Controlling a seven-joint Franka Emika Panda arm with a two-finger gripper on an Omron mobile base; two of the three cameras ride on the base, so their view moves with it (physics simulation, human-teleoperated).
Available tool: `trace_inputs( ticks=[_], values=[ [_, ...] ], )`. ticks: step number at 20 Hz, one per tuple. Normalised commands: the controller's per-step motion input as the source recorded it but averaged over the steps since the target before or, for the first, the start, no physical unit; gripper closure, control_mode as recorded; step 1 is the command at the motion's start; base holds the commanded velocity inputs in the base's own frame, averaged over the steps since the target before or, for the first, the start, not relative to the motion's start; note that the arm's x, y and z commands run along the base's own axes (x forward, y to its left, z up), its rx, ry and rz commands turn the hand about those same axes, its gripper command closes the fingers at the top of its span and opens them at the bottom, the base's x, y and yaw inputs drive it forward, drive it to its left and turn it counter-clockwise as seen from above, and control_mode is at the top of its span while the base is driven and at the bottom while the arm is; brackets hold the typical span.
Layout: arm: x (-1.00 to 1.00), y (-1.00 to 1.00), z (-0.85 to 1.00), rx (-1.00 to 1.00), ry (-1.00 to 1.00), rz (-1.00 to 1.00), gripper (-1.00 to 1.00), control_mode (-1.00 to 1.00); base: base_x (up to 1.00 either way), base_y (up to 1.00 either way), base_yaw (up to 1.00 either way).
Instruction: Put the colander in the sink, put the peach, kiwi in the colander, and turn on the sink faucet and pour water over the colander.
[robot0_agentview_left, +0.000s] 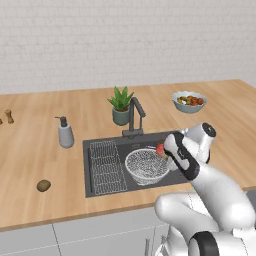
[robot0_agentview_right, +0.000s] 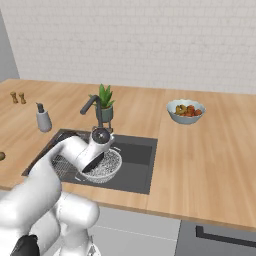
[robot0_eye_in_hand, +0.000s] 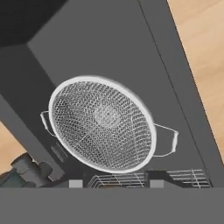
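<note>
Fingers: two dark tips (robot0_eye_in_hand: 159, 183) stand at the bottom of the hand view; in the left base view a red-blushed fruit sits at the gripper (robot0_agentview_left: 163, 150), so the robot appears to be holding the peach (robot0_agentview_left: 160, 149) closed between them, though the contact itself is too small to confirm
Peach: over the right rim of the colander (robot0_agentview_left: 146, 165), above the sink (robot0_agentview_left: 100, 142); judged light, round and soft-skinned, likely to bruise or roll, best held across its widest part with gentle pressure
Colander: upright on the sink floor, empty in the hand view, its mesh bowl (robot0_eye_in_hand: 101, 123) directly below the camera; judged light, stiff at the rim and springy in the mesh, easiest taken by one of its two small wire side handles
Wire rack: lies flat in the left part of the basin (robot0_agentview_left: 106, 166), just beside the colander
Kiwi: on the wooden counter (robot0_agentview_left: 43, 185), well left of the sink and apart from everything; judged light, firm, dull-skinned and not slippery, best grasped across its short axis
Faucet: dark post and angled spout (robot0_agentview_left: 135, 116) behind the basin, no water running
Soap pump: grey bottle (robot0_agentview_left: 65, 132) left of the faucet
Plant: small pot (robot0_agentview_left: 120, 106) just behind the faucet
Fruit bowl: pale bowl (robot0_agentview_left: 188, 101) far right on the counter
Writing: no brand, label or readable text on anything
</note>
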Motion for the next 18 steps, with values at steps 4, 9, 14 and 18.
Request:
trace_inputs(
  ticks=[4,9,14,18],
  values=[
    [0.73,-0.08,-0.42,0.00,0.05,0.22,1.00,-1.00,0.00,0.00,0.00],
    [0.75,0.05,-0.65,-0.06,0.09,0.16,1.00,-1.00,0.00,0.00,0.00],
    [0.52,0.12,-0.80,-0.12,0.03,0.13,1.00,-1.00,0.00,0.00,0.00],
    [0.40,0.16,-0.83,-0.13,0.00,0.11,1.00,-1.00,0.00,0.00,0.00]
  ],
)
